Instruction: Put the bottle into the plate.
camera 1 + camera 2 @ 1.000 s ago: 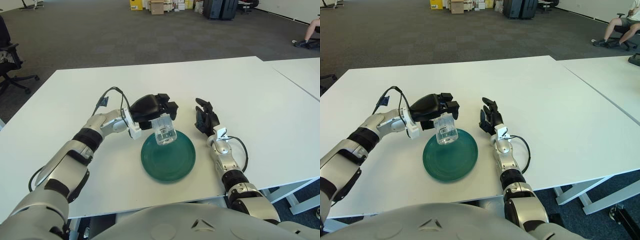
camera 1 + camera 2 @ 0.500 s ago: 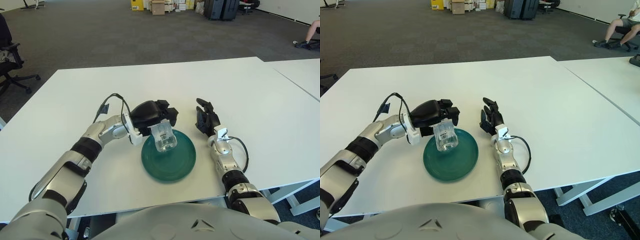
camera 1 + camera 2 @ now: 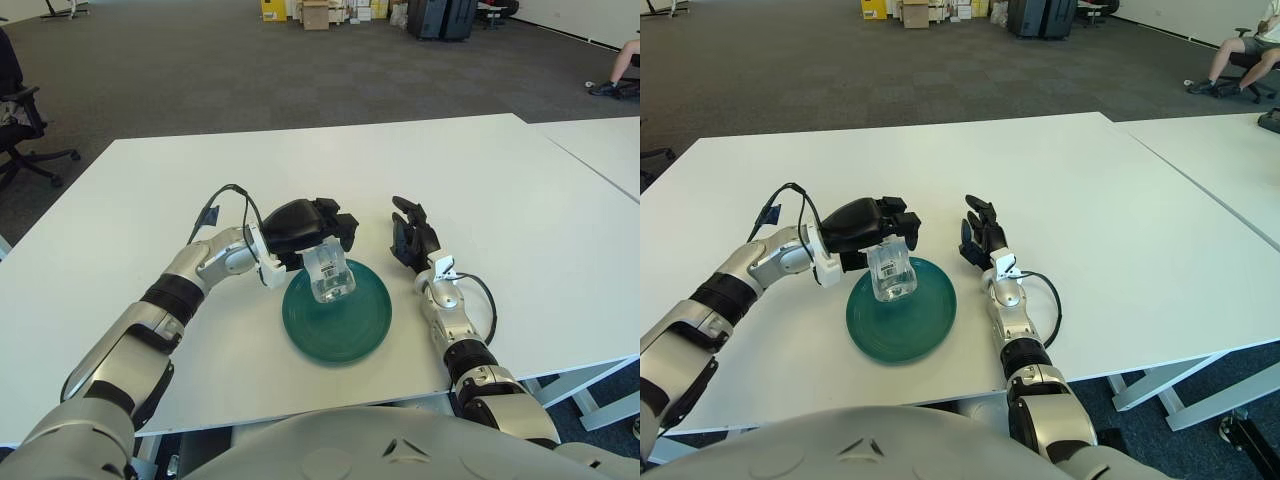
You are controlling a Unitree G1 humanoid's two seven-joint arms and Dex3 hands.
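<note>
Bottle (image 3: 329, 275): clear plastic, cylindrical, clamped by the top in the black fingers of the left hand (image 3: 305, 228), its base roughly over the centre of the round, glossy green plate (image 3: 350, 330). Right hand (image 3: 411, 236), fingers spread, shows just right of the plate on the matte white table (image 3: 480, 190).

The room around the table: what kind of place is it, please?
Probably an open office or lab: grey carpet floor, white tables, an office chair on the left, and cardboard boxes against the far wall.
</note>
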